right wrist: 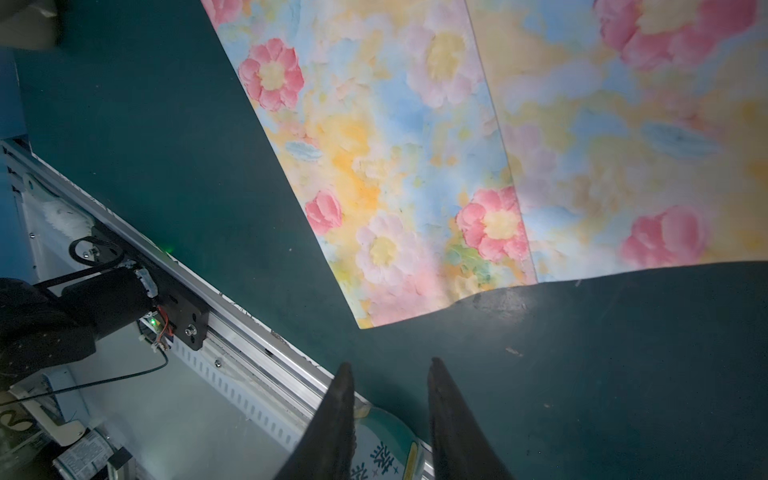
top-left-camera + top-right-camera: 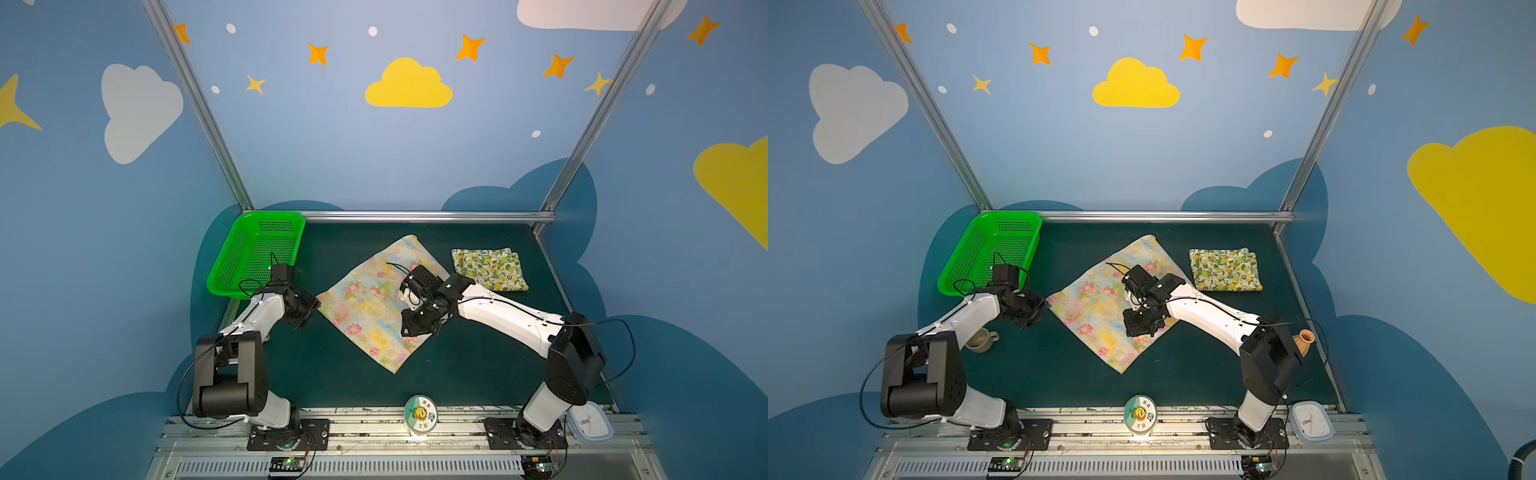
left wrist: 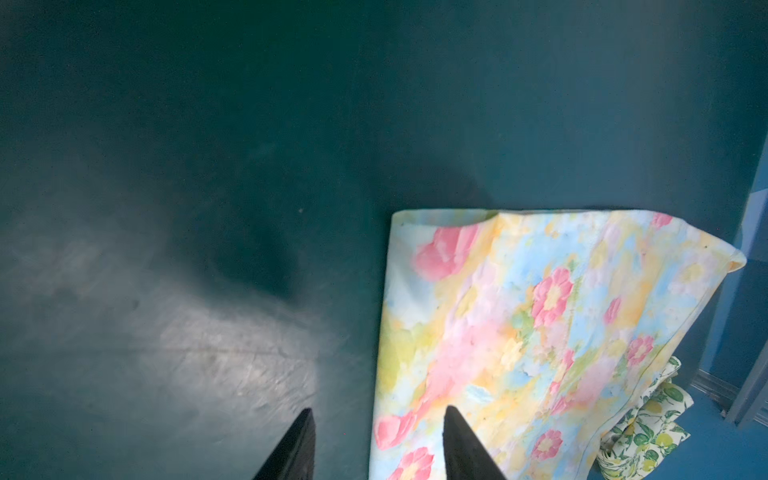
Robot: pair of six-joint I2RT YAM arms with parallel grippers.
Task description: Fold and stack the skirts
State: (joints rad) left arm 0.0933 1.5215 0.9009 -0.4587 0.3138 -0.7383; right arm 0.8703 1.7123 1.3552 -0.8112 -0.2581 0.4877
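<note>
Two skirts lie on the table (image 2: 478, 365). The floral skirt (image 2: 365, 303), pale yellow with pink flowers, is spread flat at the centre, turned corner-on, with a straight crease or layer edge across it. The lemon skirt (image 2: 490, 268) sits folded into a small rectangle toward 2 o'clock, apart from the floral one.

Little writing can be read. A round tin (image 2: 420, 415) on the front rail (image 2: 365, 430) at 6 o'clock has a green and white lid with a sunflower emblem and a few characters too small to make out. Toward 5 o'clock lies a pale blue square clock (image 2: 590, 422). In the right wrist view a teal can (image 1: 386, 449) at the rail bears dark snowflake-like marks, partly hidden.

The table is covered in dark green matting, scuffed pale in places in the left wrist view. A green mesh basket (image 2: 253, 253) stands at 10 o'clock. In a top view a beige mug (image 2: 982, 338) sits at 8 o'clock and a terracotta vase (image 2: 1304, 338) at 4 o'clock. The walls (image 2: 311, 137) are blue, painted with white and yellow clouds, orange stars and dots, and an aluminium frame (image 2: 199, 108) runs up the corners.

The left arm (image 2: 266, 307) reaches to the floral skirt's 9 o'clock corner. The left jaws stand moderately apart with nothing between them, one tip over the cloth's edge and one over bare matting. The right arm (image 2: 498, 311) hangs over the skirt's 4 o'clock side. The right jaws show a narrower gap and hold nothing.
</note>
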